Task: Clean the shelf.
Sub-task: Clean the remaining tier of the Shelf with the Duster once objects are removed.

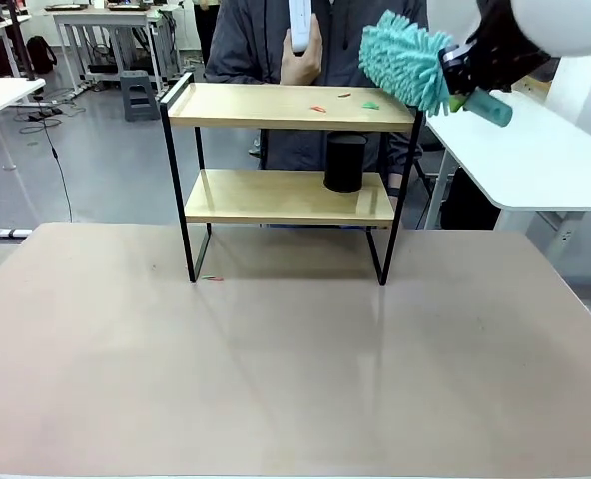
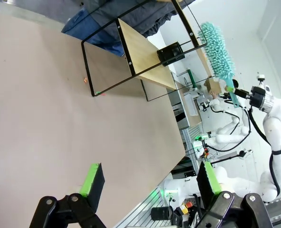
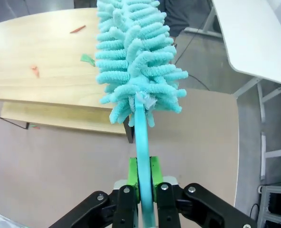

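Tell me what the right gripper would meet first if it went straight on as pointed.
The right gripper, shut on the teal duster, would likely press its head onto the shelf's top board near the green scrap; depth is unclear.

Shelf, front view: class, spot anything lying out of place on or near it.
Small coloured scraps litter the shelf on its top board, and another scrap lies on the table by its left front leg.

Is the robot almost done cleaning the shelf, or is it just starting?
Only just starting. Done: the right tool grips the teal duster by its handle. In hand: the duster is held over the right end of the shelf. Left: small scraps lie on its top board, unswept. The left tool is open and empty.
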Tool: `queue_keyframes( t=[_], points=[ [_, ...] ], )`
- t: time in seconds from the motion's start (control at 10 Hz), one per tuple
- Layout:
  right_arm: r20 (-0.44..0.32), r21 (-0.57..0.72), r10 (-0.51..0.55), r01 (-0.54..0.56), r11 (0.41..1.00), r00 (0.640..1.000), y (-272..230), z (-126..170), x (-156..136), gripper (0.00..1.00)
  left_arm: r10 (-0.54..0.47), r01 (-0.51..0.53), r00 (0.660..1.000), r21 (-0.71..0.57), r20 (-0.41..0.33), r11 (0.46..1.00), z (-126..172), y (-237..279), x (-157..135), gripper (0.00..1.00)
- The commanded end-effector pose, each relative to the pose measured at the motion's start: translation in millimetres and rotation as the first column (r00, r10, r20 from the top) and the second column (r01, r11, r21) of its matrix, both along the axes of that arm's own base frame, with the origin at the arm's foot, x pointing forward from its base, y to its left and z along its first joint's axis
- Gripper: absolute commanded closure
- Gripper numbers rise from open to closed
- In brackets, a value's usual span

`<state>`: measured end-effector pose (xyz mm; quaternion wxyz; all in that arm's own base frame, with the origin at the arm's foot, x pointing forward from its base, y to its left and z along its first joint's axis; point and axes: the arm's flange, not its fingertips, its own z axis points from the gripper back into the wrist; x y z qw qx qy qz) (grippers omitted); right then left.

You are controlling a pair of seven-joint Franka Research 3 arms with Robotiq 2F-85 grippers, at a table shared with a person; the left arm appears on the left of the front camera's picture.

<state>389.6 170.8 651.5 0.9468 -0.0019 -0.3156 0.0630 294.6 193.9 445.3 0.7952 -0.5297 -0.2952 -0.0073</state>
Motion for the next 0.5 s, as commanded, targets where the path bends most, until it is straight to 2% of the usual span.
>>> queue_keyframes(
  t=[0.0, 0.4],
  points=[
    [-0.004, 0.008, -0.04, 0.04, 0.999, 0.999, 11, 1, 10, 0.87, -0.003, 0.004, 1.0, -0.006, 0.029, 1.0, 2, -1, 0, 0.0],
    [-0.07, 0.048, 0.093, -0.09, 0.995, 0.993, 25, -3, 4, 0.87, -0.003, 0.004, 1.0, -0.006, 0.029, 1.0, 2, -1, 0, 0.0]
  ],
)
